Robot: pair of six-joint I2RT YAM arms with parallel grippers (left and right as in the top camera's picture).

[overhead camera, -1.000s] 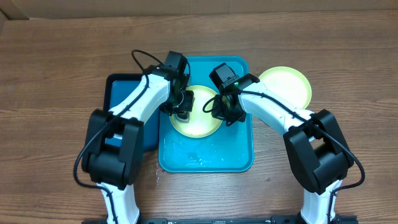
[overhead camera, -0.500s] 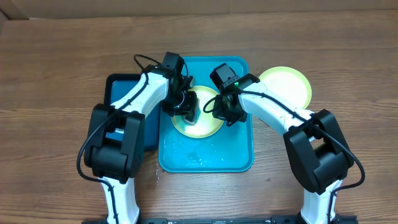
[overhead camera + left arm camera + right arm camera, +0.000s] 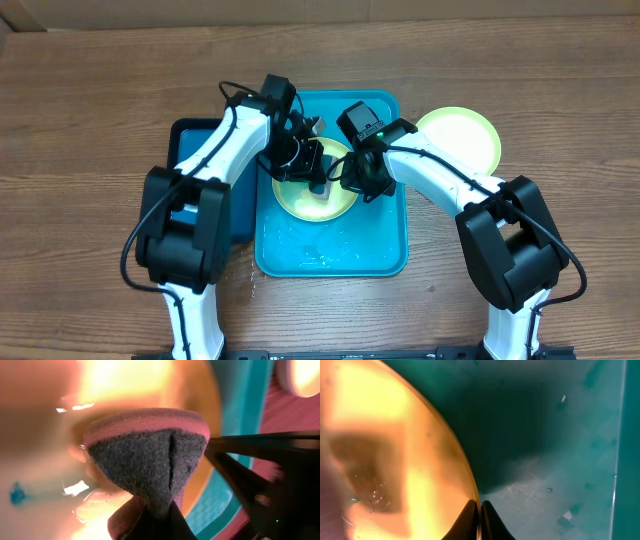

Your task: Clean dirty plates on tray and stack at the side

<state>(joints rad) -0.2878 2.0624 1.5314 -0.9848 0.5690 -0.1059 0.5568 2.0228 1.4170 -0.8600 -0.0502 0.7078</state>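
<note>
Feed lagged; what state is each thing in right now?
Yellow-green plate in tray: blue smear on it
Sponge: just above that plate
Left gripper: shut on sponge
Right gripper: shut on plate rim
Turquoise tray: wet patches
Side plate: on table, off tray

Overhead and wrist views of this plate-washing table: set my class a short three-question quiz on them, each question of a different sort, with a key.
1. True or false: the left gripper holds a sponge over the yellow-green plate in the turquoise tray.
2. Where does the second plate lie? A. on the wooden table, right of the turquoise tray; B. inside the turquoise tray; C. in the left gripper.
3. Fill in: the right gripper is shut on the yellow-green plate's ____.
Key: 1 true; 2 A; 3 rim.
</note>
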